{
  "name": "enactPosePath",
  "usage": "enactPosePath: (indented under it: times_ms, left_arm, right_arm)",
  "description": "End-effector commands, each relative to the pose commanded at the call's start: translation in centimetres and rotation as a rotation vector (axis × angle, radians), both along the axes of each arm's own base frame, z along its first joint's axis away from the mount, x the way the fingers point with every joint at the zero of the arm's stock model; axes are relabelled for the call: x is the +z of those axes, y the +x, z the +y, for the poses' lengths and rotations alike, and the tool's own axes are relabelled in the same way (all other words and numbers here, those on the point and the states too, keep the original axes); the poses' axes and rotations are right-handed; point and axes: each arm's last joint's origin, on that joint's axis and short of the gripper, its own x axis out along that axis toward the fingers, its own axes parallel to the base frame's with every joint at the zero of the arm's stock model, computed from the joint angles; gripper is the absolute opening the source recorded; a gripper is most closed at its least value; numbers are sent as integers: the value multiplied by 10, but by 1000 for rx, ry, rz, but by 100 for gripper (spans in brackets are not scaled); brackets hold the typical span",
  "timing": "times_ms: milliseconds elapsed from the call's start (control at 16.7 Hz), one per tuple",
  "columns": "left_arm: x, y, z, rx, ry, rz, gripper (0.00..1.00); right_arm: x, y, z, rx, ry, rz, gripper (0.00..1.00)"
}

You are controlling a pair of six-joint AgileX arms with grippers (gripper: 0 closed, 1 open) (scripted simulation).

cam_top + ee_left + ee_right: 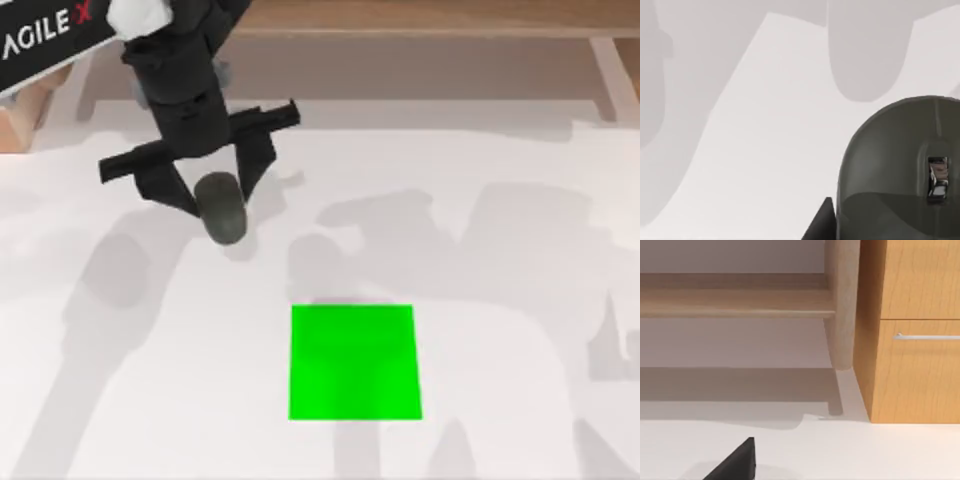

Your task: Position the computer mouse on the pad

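White tabletop (500, 300) broad and pale, bright green pad (354, 362) lying flat near its middle, left gripper (212, 200) at the far left with fingers clamped on the dark grey computer mouse (222, 207), well apart from the pad, right gripper (735, 462) off at the side, cannot tell its state

Computer mouse (222, 208): dark grey, plain smooth shell, sitting between the black fingers (168, 190) of the left gripper (205, 190). Left wrist view: the shell reads olive-grey with a shiny chrome scroll wheel (938, 179). Pad (354, 362): flat bright green, unmarked, well apart from the fingers. Worktop (500, 300): white, crossed by pale grey shadows. Arm housing is black, with white "AGILE" lettering and a red X (45, 35). Right wrist view: light wood-grain cabinet (912, 330) with a silver handle (927, 336).
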Motion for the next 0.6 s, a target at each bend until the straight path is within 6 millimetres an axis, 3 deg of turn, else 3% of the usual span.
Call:
enactPosePath:
  times_ms: [180, 300, 420, 600]
  left_arm:
    - [-15, -55, -81, -130, 41, 32, 0]
    - [-20, -85, -114, -212, 78, 19, 0]
    - [-21, -104, -132, -272, 111, -12, 0]
    - [-21, -111, -139, -299, 134, -40, 0]
  right_arm:
    - [0, 0, 0, 0, 0, 0, 100]
    - [0, 0, 0, 0, 0, 0, 100]
    - [0, 0, 0, 0, 0, 0, 100]
    - [0, 0, 0, 0, 0, 0, 100]
